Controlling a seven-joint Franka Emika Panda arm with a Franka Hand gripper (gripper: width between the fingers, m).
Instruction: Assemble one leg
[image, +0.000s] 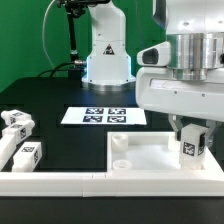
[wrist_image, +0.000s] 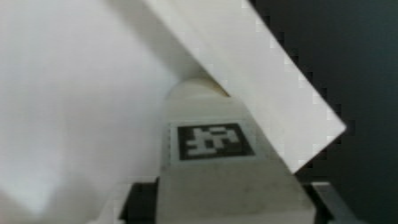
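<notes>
The jaws are clenched on the leg (image: 192, 146), one finger on each side of it, as the gripper (image: 193, 138) holds it upright over the flat white panel (image: 150, 152) near the front edge of the tabletop, toward the exterior view's right. The wrist view shows the leg (wrist_image: 215, 150) with its square tag facing the camera and the panel's (wrist_image: 80, 100) edge slanting behind it. Whether the leg's foot touches the panel cannot be told. The marker board (image: 104, 116) lies mid-table. Spare legs (image: 20, 150) rest by the front corner on the exterior view's left.
</notes>
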